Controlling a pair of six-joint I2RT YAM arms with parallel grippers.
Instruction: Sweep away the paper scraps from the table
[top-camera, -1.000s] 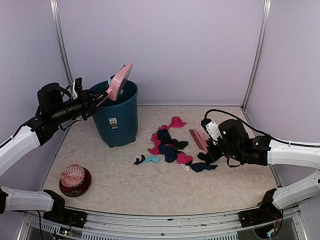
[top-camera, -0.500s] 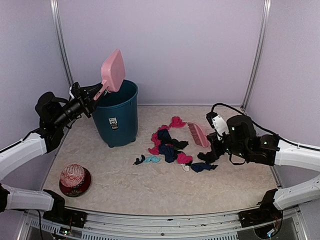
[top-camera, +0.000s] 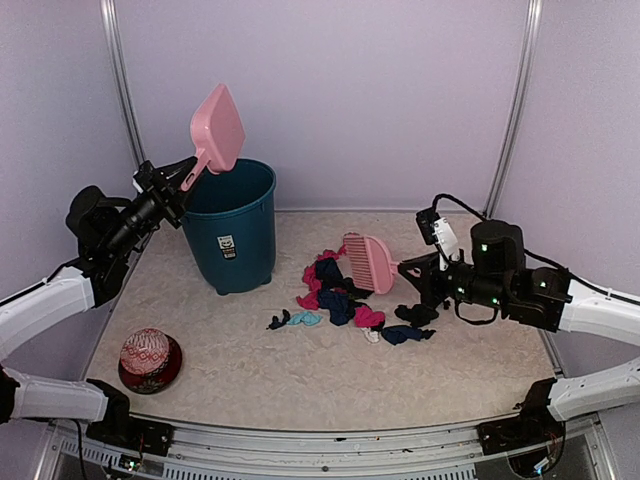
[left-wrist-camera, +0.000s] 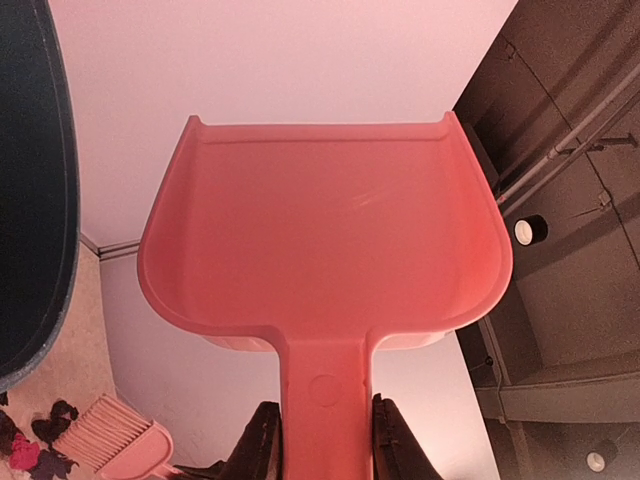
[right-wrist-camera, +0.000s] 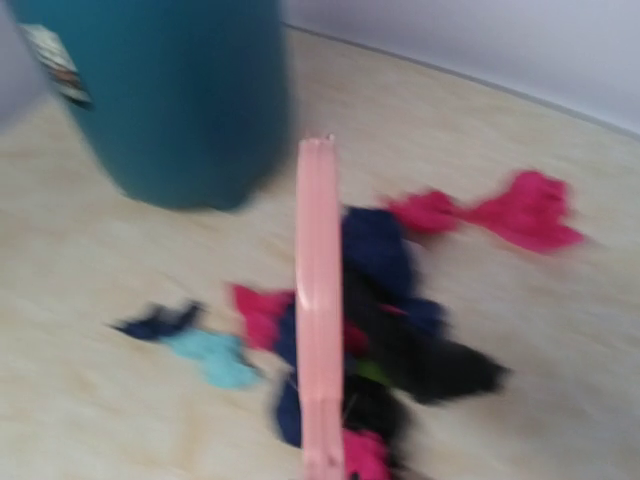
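Many paper scraps (top-camera: 335, 290) lie heaped on the table (top-camera: 250, 360), right of the teal bin (top-camera: 232, 235). The left gripper (top-camera: 178, 182) clamps the empty dustpan (top-camera: 218, 127) by its handle, high over the bin; the right gripper (top-camera: 415, 272) clasps the brush (top-camera: 365, 262) at the heap. Next, probably: lower the pan beside them.

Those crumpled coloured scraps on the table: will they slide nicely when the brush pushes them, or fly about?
Probably they slide easily: the paper scraps look small, crumpled and light on the smooth table. Being loosely piled, they may scatter rather than move together; the stray teal scrap lies apart. They look soft, unlikely to roll.
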